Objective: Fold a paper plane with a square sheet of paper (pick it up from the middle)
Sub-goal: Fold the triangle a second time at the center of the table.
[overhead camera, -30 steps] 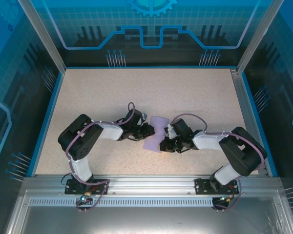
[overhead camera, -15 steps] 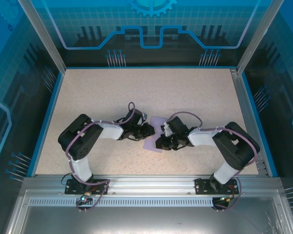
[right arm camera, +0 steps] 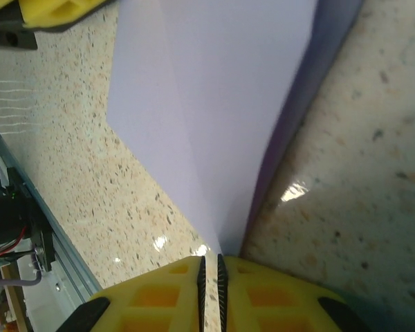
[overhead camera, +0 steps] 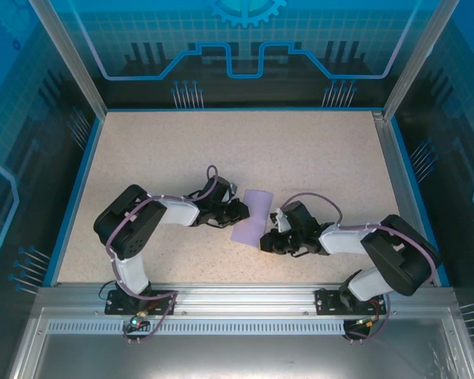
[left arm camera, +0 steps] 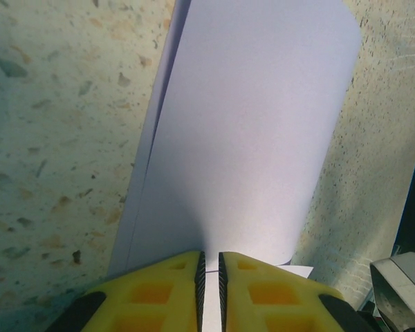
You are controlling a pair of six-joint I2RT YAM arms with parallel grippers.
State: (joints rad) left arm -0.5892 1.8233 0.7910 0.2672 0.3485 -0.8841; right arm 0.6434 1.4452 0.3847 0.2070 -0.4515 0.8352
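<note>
**Touching the folded sheet from two sides: position check**

The sheet of paper is found doubled over, two layers showing along one edge, on the middle of the table, between the two arms.

The left gripper is slightly open, its fingertips resting on the sheet's near edge. From these fingers the sheet runs straight ahead, its long axis pointing away from the hand, with the loose rounded end furthest off.

The right gripper is likewise slightly open, and opening, its fingertips at a corner of the sheet. From this hand the paper fans out ahead and to the left.

In the overhead view the two hands stand on opposite sides of the sheet, the left beside its far half and the right at its near end. Neither is judged nearer; both are in contact.

The next crease is judged to depend on the fold line lying between the two hands. The table's edges are well apart from the sheet, and open surface is noted on all sides.
</note>
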